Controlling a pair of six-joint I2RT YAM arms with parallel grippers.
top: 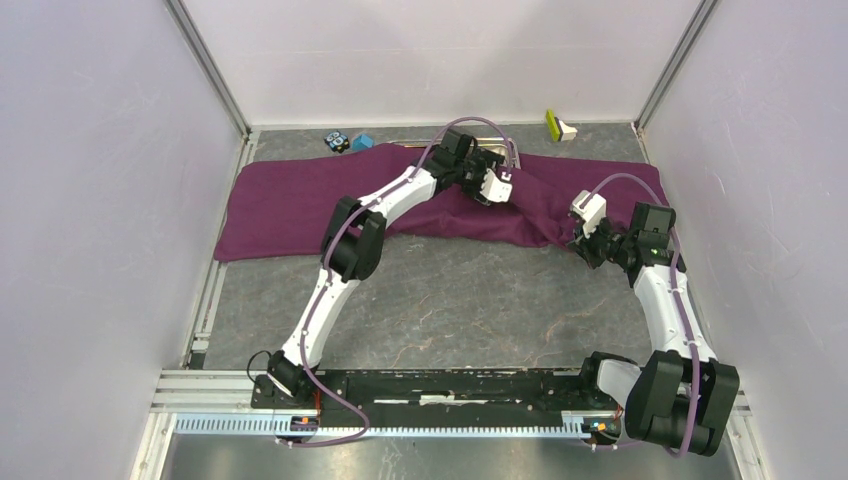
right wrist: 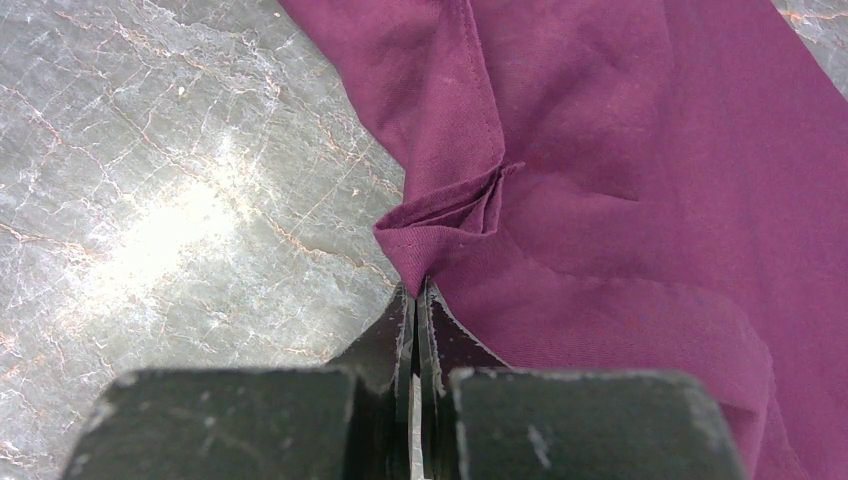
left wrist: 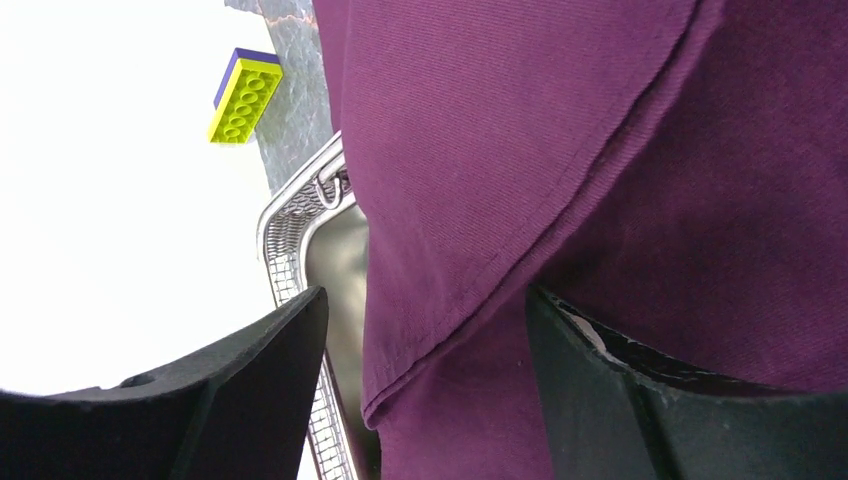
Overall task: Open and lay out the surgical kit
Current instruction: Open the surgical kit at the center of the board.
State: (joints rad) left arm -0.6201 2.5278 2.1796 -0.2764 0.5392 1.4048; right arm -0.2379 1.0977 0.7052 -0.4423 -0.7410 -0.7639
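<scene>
The large purple cloth wrap lies spread along the back of the table, still folded over the steel tray, whose rim peeks out behind it. In the left wrist view the tray's rim shows beside a folded cloth edge. My left gripper is open, its jaws either side of that cloth fold. My right gripper is shut on a corner of the cloth at the wrap's near right edge. Forceps, tweezers, packet and gauze are hidden.
A small black-and-blue toy and a blue block sit at the back left of the cloth. A yellow-green brick lies at the back right, also in the left wrist view. Enclosure walls stand close on both sides.
</scene>
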